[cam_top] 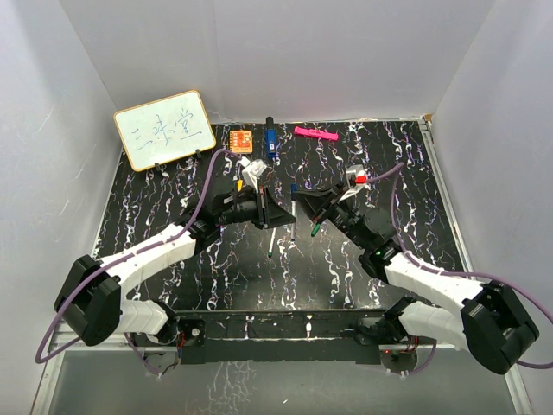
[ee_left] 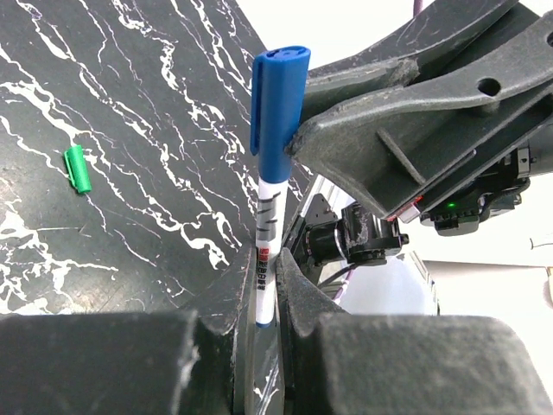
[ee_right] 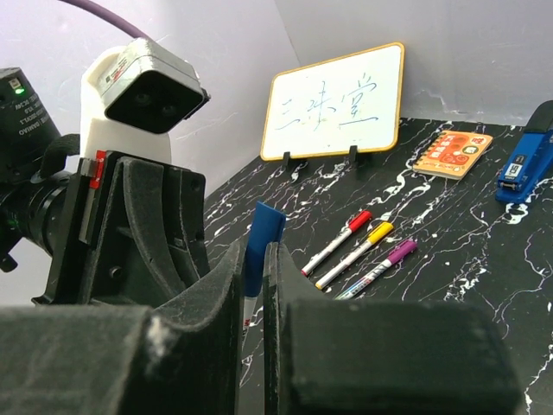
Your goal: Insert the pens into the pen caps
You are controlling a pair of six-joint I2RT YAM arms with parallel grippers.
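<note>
Left gripper [ee_left: 266, 256] clamps pen [ee_left: 267, 206] with unreadable print; right gripper [ee_right: 256, 259] clamps blue cap [ee_left: 278, 104].

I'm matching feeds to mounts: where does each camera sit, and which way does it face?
Top external: above and behind the robot, looking down on the table; both arms show.
Left wrist: on the left arm, looking along its fingers, shut on the pen.
Right wrist: on the right arm, facing the whiteboard; its fingers pinch the blue cap.
Shared: both wrist views show that cap.

A black white-veined table [cam_top: 173, 268] bears a framed whiteboard [cam_top: 164, 129], orange square notebook [cam_top: 241, 139] and pink marker [cam_top: 315, 133]. A short green cap [ee_left: 78, 169] lies apart.
</note>
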